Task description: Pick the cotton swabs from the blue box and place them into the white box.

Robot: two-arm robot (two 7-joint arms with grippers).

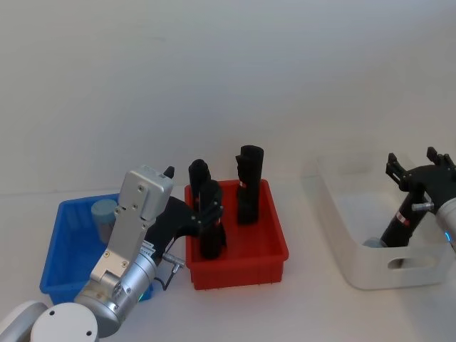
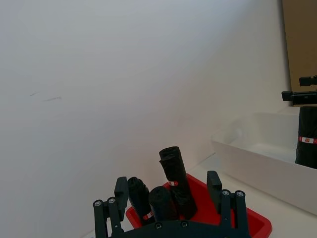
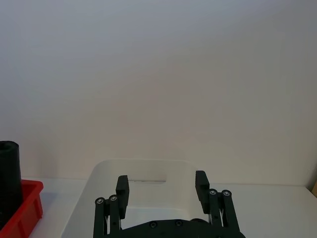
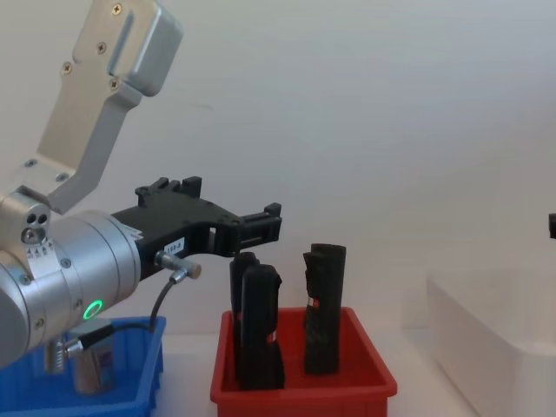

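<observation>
The blue box (image 1: pixel 63 246) sits at the near left and holds a cotton swabs jar (image 1: pixel 104 218) with a pale lid; the chest view shows the jar (image 4: pixel 87 363) inside the box (image 4: pixel 130 387). My left gripper (image 1: pixel 182 196) hangs above the gap between the blue box and the red bin, open and holding nothing (image 2: pixel 167 187) (image 4: pixel 222 201). At the right stands the white box (image 1: pixel 356 267), and a pale grey lid (image 1: pixel 374 243) shows low against its near wall. My right gripper (image 1: pixel 415 162) hovers over this box, open and holding nothing (image 3: pixel 161 183).
A red bin (image 1: pixel 274 249) between the two boxes holds three tall black objects (image 1: pixel 249 184), which stand just in front of the left gripper's fingers. A plain white wall runs behind the table. The white box (image 2: pixel 262 163) and the right gripper (image 2: pixel 304 94) appear far off in the left wrist view.
</observation>
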